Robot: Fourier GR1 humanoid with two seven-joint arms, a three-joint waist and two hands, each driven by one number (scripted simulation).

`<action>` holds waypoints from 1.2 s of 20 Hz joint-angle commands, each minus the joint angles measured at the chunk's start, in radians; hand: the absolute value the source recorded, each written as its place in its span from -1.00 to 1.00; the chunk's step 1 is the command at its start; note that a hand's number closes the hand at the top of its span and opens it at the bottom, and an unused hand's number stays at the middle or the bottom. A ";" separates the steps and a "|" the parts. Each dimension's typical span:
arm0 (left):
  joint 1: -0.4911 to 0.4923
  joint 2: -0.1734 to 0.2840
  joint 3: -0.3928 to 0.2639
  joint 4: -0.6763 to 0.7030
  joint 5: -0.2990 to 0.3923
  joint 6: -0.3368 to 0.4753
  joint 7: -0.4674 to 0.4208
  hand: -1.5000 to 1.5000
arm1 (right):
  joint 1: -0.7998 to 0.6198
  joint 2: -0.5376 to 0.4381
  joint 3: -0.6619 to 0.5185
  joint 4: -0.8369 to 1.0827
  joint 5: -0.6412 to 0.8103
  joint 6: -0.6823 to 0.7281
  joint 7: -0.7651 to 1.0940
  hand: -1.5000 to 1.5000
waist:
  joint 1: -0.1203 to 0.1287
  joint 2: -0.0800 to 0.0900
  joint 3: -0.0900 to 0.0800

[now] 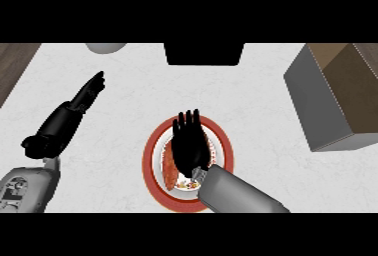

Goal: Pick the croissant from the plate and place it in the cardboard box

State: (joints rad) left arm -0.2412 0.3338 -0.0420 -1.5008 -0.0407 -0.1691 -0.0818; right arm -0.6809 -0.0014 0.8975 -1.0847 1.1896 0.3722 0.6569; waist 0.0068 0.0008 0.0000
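Note:
A red-rimmed white plate [226, 150] lies on the counter near the front middle. My right hand [190, 142] hovers flat over it with straight fingers pointing away from me, hiding most of the plate's middle. Only a brown strip of the croissant [170, 172] shows at the hand's left edge. The cardboard box [332, 95], with grey outer walls and a brown inside, stands at the far right. My left hand [87, 92] rests open at the left, fingers stretched toward the back.
A black object [204, 53] sits at the back edge in the middle, and a pale round item [107, 47] at the back left. Dark wood [15, 65] borders the white counter [244, 95] on the left.

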 commanded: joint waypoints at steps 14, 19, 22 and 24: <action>0.021 -0.026 0.032 -0.074 -0.014 -0.055 0.036 0.00 | -0.056 0.001 0.003 0.202 0.137 -0.286 -0.269 1.00 | 0.009 0.000 0.000; 0.019 -0.045 0.019 -0.058 -0.038 -0.036 0.023 0.00 | -0.119 -0.036 -0.239 0.254 0.012 -0.350 -0.265 1.00 | 0.011 0.007 0.001; 0.006 -0.052 0.017 -0.063 -0.048 -0.017 0.017 0.00 | -0.148 -0.068 -0.491 0.264 -0.129 -0.390 -0.134 1.00 | 0.001 0.026 0.007; 0.004 -0.053 0.008 -0.059 -0.064 -0.012 0.020 0.00 | -0.174 -0.073 -0.607 0.293 -0.199 -0.430 -0.094 1.00 | 0.015 0.035 0.007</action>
State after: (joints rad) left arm -0.2288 0.2832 -0.0271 -1.5539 -0.0944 -0.1863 -0.0631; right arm -0.8075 -0.0480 0.5106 -0.8357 1.1129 0.0051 0.4946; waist 0.0126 0.0202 0.0042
